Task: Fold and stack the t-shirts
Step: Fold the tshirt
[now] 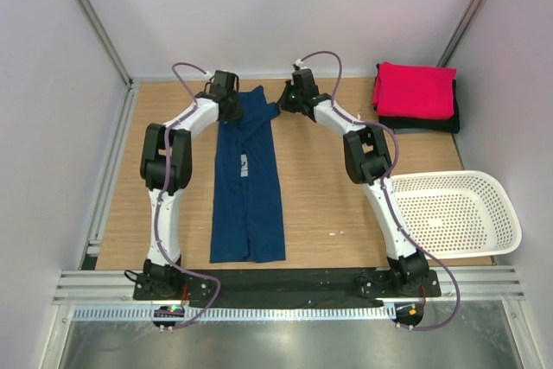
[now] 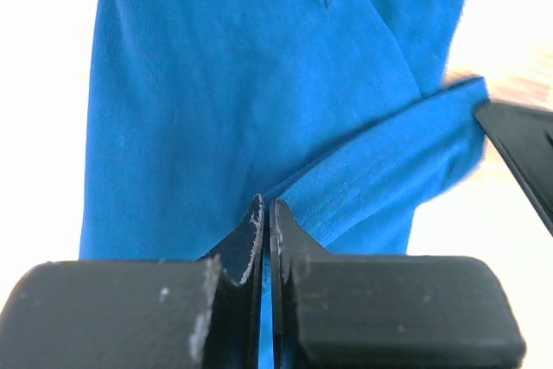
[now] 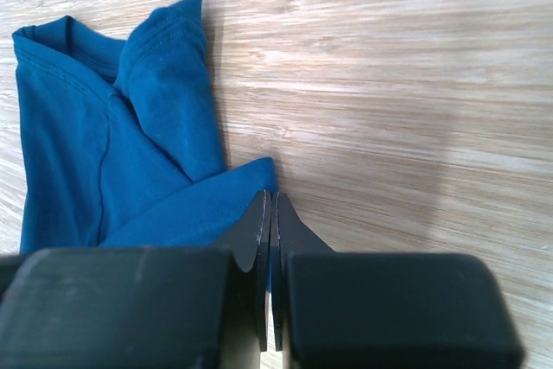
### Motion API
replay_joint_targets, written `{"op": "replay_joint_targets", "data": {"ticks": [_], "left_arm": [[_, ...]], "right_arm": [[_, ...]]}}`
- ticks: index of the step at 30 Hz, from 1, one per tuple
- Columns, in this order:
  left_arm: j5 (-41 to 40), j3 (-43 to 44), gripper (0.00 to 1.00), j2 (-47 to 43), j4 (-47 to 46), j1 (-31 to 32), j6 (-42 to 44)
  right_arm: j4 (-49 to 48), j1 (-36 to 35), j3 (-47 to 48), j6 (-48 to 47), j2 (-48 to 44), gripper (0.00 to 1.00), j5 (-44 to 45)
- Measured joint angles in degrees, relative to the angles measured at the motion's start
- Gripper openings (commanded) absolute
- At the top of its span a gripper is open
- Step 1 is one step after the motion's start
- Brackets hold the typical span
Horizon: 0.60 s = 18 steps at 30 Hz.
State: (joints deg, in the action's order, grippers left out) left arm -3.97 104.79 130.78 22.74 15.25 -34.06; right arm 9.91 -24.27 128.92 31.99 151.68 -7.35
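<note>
Two grippers: left gripper (image 2: 266,213) and right gripper (image 3: 270,205) both have their jaws squeezed together on cloth, the right one at the tip of the flap sticking out on the right of the navy t-shirt (image 1: 249,187), the left one on the flap's edge mid-shirt.
Left grip: looks like a fold edge is caught right at the tips, though from the wrist view I can't really tell how much fabric is in there.
Right grip: pinching a corner at the shoulder end, tips down by the table (image 3: 389,84).
Shirt position: long narrow strip down the middle, collar end far out at both grippers, hem near the arm bases.
Handling: light, floppy, zero stiffness, so I reckon it sags and drags wherever it isn't held. The flap is the spot to hold, both grips kept level.
Risk: a pinch this thin could slip if I yank.
Stack: pink-red t-shirt (image 1: 415,91) folded on the black t-shirt (image 1: 454,120), far right corner, well apart from the grippers.
</note>
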Motion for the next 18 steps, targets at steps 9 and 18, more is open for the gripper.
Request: {"op": "replay_joint_targets", "data": {"ticks": [9, 18], "left_arm": [[2.14, -8.92, 0.0, -8.83, -5.81, 0.0, -4.76], [1.11, -22.77, 0.0, -17.99, -12.09, 0.11, -12.07]], "right_arm": [[-1.86, -0.04, 0.0, -1.66, -2.23, 0.01, 0.48], [-4.79, -0.98, 1.66, -2.91, -3.58, 0.01, -1.75]]}}
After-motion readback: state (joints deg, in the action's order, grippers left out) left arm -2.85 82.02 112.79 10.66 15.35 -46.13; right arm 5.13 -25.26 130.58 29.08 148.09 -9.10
